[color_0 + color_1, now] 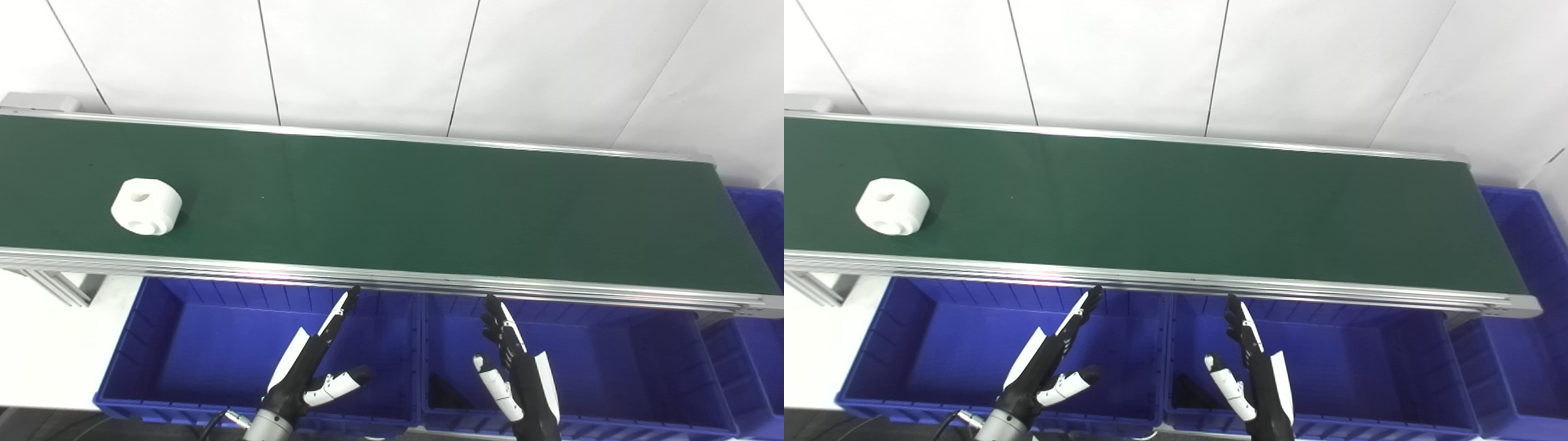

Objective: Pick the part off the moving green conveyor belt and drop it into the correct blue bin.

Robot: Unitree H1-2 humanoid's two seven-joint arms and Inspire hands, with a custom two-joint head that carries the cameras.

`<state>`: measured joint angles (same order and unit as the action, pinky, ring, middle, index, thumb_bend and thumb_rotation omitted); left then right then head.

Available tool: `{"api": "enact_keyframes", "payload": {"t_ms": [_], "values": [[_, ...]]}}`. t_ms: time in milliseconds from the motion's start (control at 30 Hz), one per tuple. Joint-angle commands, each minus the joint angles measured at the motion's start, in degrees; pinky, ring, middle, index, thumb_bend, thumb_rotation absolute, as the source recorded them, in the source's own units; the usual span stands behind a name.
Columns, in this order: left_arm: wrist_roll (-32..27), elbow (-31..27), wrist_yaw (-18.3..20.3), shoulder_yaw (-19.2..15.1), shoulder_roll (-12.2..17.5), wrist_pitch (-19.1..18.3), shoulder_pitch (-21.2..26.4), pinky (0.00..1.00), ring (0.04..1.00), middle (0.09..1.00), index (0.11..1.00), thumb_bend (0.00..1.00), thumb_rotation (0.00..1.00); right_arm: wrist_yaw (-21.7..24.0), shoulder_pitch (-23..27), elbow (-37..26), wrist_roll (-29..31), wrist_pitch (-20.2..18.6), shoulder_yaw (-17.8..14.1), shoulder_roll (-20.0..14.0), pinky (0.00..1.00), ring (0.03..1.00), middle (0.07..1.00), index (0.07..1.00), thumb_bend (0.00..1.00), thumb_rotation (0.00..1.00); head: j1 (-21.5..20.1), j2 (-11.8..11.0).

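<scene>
A white round part (146,206) with a hole in its top lies on the green conveyor belt (429,208) near its left end. My left hand (312,364) is open and empty, held over the left blue bin (184,343) below the belt's front rail. My right hand (517,373) is open and empty over the middle blue bin (612,367). Both hands are far to the right of the part and lower than the belt.
A third blue bin (759,245) stands past the belt's right end. A dark object (444,392) lies in the middle bin near its left wall. The aluminium front rail (429,283) runs just above my fingertips. A white wall is behind the belt.
</scene>
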<state>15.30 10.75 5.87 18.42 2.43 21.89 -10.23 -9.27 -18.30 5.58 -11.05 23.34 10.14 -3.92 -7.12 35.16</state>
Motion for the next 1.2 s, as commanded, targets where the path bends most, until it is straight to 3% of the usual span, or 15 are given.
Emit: {"api": "enact_keyframes", "payload": {"t_ms": [0,433,1167], "values": [[0.36,-1.51,-0.89,0.06,-0.57,1.83,0.53,1.0,1.0,1.0,1.0,0.8,0.84,-0.11,0.21,-1.29,-0.58,3.53,-0.23,0.02,0.88,0.926,0.95,0.956,0.76,0.88,0.08,-0.09],[-0.24,-1.63,-1.21,0.06,-0.81,2.67,0.6,1.0,1.0,1.0,1.0,0.76,0.82,-0.1,0.26,-1.31,-1.43,3.53,-0.49,-0.25,0.87,0.918,0.941,0.956,0.71,0.87,0.18,-0.13],[0.26,-1.2,-1.62,0.08,-0.63,2.91,0.77,1.0,1.0,1.0,1.0,0.78,0.85,-0.09,0.3,-0.96,-1.43,3.52,-0.38,-0.16,0.88,0.922,0.946,0.954,0.73,0.87,-0.05,-0.27]]}}
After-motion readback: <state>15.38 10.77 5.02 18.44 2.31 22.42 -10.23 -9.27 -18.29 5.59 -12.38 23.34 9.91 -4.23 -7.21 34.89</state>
